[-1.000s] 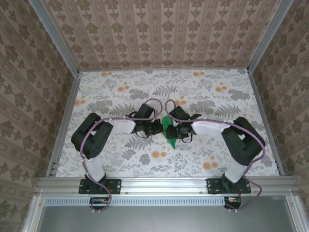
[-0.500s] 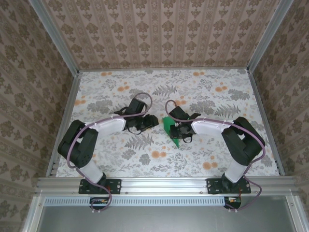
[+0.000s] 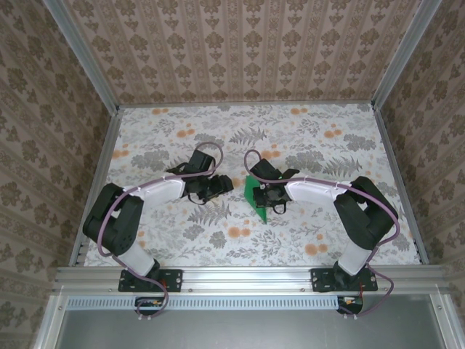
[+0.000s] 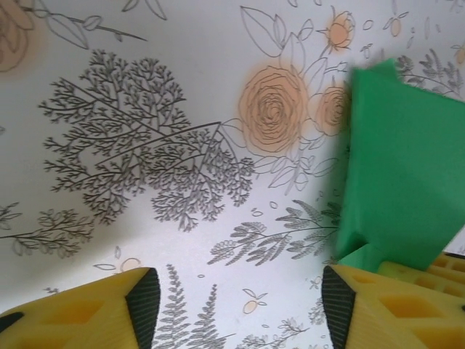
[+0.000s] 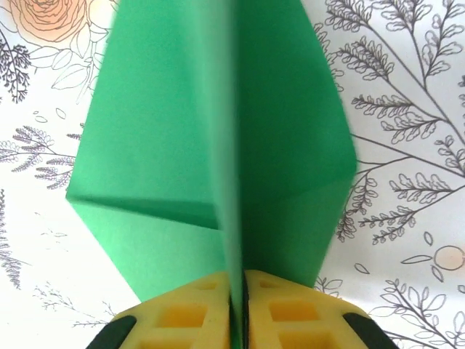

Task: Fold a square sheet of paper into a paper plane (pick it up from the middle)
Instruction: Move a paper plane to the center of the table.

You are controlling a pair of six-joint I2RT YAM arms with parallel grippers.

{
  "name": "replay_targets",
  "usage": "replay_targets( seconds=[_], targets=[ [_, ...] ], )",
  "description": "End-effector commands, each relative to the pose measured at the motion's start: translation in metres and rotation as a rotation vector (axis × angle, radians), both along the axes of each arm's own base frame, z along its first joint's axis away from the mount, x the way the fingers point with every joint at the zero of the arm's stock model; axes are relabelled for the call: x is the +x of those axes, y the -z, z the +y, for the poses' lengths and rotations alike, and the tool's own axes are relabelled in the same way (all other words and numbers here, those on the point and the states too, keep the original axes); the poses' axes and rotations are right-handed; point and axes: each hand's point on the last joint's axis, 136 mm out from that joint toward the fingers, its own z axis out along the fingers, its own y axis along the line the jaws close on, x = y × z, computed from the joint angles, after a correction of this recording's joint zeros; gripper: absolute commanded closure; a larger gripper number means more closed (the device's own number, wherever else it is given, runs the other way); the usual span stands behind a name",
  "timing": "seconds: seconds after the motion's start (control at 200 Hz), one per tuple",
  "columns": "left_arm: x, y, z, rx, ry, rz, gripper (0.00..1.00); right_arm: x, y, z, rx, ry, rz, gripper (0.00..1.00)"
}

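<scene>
Right gripper: you are pinching the paper plane by its raised centre fold, with the yellow pads pressed together on the green ridge.
Paper plane: it is sitting over the middle of the floral table, its two flaps sloping down either side of the crease; whether it is touching the cloth, you cannot tell.
Left gripper: your jaws are standing spread, gripping nothing, with bare floral cloth showing between them.
Spacing: in the top view your left gripper is hovering just left of the plane, apart from it.
</scene>
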Motion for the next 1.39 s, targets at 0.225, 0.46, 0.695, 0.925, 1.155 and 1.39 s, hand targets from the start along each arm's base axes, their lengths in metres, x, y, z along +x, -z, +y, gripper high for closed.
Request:
replay_targets(
  seconds=[0.225,0.46,0.695,0.925,1.155,1.39],
  targets=[
    [-0.003,-0.006,0.03,0.117,-0.032,-0.038,0.19,0.009,-0.012,-0.044,-0.264,0.032,-0.082,0.94],
    [-0.006,-0.004,0.041,0.166,-0.048,-0.049,0.05,0.015,0.002,-0.042,-0.288,0.038,-0.074,0.88],
    [-0.007,-0.003,0.048,0.191,-0.059,-0.049,0.0,0.012,0.019,-0.029,-0.224,0.046,-0.035,0.81],
    [-0.009,0.0,0.049,0.203,-0.06,-0.038,0.0,0.008,0.034,-0.036,-0.219,0.105,-0.04,0.79],
    [-0.009,0.004,0.051,0.212,-0.062,-0.027,0.0,0.01,0.034,-0.044,-0.226,0.147,-0.09,0.83],
    [-0.006,0.001,0.055,0.218,-0.074,-0.03,0.0,0.052,-0.001,-0.032,-0.228,0.106,-0.203,0.93]
  ],
)
